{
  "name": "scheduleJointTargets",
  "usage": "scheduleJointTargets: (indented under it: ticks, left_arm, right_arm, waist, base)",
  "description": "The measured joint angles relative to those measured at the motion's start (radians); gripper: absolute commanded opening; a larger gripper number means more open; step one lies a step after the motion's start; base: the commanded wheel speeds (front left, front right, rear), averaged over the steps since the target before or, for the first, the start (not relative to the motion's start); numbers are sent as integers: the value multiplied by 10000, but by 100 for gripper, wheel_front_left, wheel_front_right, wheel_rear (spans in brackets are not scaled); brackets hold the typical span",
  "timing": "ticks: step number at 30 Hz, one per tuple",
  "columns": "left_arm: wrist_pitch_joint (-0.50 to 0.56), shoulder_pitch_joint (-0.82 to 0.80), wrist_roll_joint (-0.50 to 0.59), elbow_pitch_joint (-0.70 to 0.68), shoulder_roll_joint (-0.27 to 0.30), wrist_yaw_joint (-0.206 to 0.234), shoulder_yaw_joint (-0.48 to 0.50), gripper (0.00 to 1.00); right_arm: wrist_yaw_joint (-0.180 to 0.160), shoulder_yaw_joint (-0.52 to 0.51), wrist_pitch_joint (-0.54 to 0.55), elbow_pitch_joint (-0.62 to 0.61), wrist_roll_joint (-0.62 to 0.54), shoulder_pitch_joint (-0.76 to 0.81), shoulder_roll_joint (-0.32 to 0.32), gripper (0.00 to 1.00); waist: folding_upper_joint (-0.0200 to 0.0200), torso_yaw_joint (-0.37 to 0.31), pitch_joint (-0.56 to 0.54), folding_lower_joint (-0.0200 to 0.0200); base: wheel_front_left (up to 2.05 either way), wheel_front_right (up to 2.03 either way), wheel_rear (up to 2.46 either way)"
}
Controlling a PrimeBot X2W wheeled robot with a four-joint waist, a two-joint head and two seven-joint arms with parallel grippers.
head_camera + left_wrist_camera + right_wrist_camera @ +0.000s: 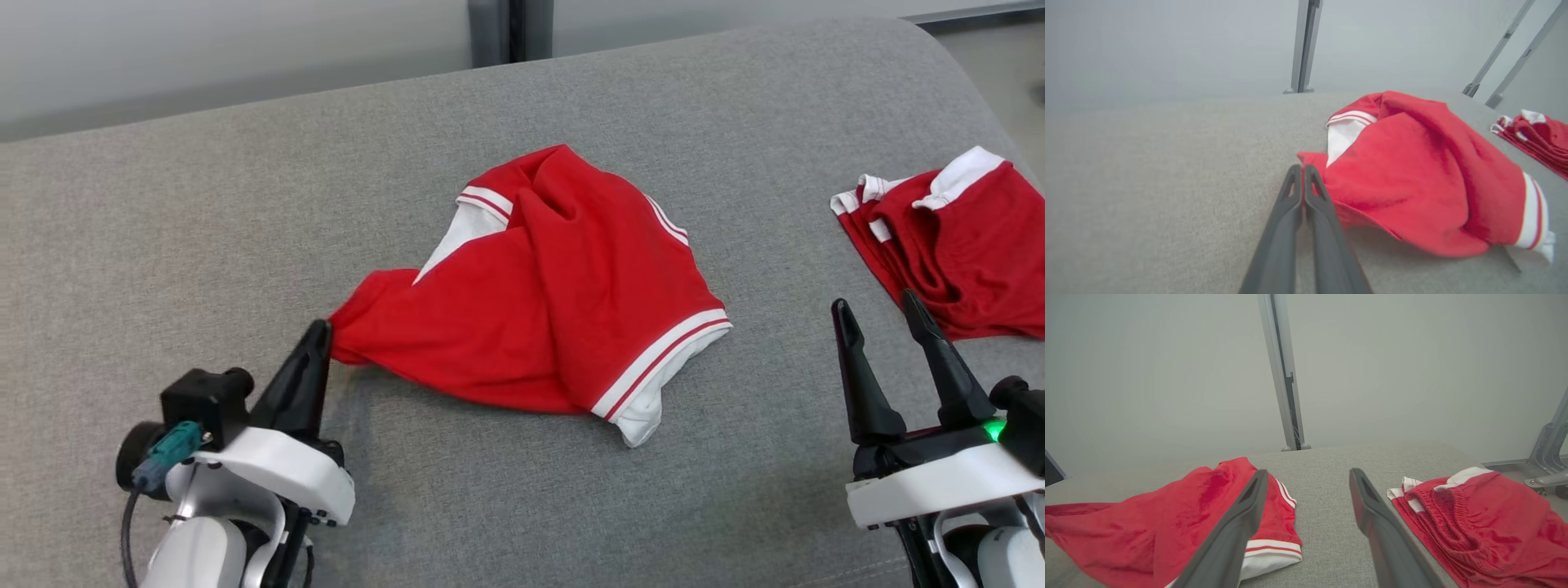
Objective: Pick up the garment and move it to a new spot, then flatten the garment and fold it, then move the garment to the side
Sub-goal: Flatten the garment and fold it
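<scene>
Garment: a red garment (555,302) with white striped trim lies crumpled in the middle of the tabletop (204,229). Its left corner is drawn out to a point toward the near left, and a white-edged hem lies at its near right.
Left gripper: the left gripper (322,335) is at the near left with its fingers pressed together. The tips pinch the garment's drawn-out corner between them.
Right gripper: the right gripper (875,302) is at the near right, fingers apart and holding nothing, over bare tabletop.
Second garment: another red garment (971,253) with white trim lies bunched at the right edge, apart from the first. The right gripper's tips are just beside its near edge.
Tabletop: it is covered in grey fabric.
Background: a pale wall with a grey upright post (510,28) stands beyond the far edge.
</scene>
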Motion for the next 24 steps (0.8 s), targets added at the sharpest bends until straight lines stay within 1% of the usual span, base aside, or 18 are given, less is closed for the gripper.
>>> scheduleJointTargets:
  ticks: [3,6,12,14,16,18,20,24]
  left_arm:
    - [-58,163,82,-1292,297,88,138,0]
    - [132,281,201,-2685,614,102,240,0]
    - [859,322,458,-5202,1260,203,483,0]
    - [1202,445,479,-5916,1404,305,585,0]
    - [1616,733,531,-6429,1524,512,761,0]
    - [1942,1138,341,-6454,1501,685,911,0]
    - [2010,1574,23,-6027,1419,794,1089,0]
    - [1467,1915,-709,-4291,1124,725,1438,0]
  right_arm:
    - [0,-117,2,-12,2,82,-2,100]
    - [0,-211,31,-50,56,114,-2,100]
    - [0,-280,121,-146,71,160,0,100]
    - [0,-280,136,-165,71,167,-4,100]
    - [0,-278,157,-194,75,200,-4,100]
    - [0,-272,169,-192,90,212,0,100]
    - [0,-257,184,-192,128,217,12,100]
    - [0,-259,209,-186,150,198,17,100]
  waist:
    - [0,146,-105,0]
    - [0,307,-183,0]
    - [0,571,-265,0]
    - [0,615,-273,0]
    - [0,642,-251,0]
    - [0,654,-213,0]
    - [0,663,-146,-1]
    - [0,697,37,0]
  base:
    - [0,0,0]
    - [0,0,0]
    - [0,0,0]
    - [0,0,0]
    - [0,0,0]
    - [0,0,0]
    - [0,0,0]
    - [0,0,0]
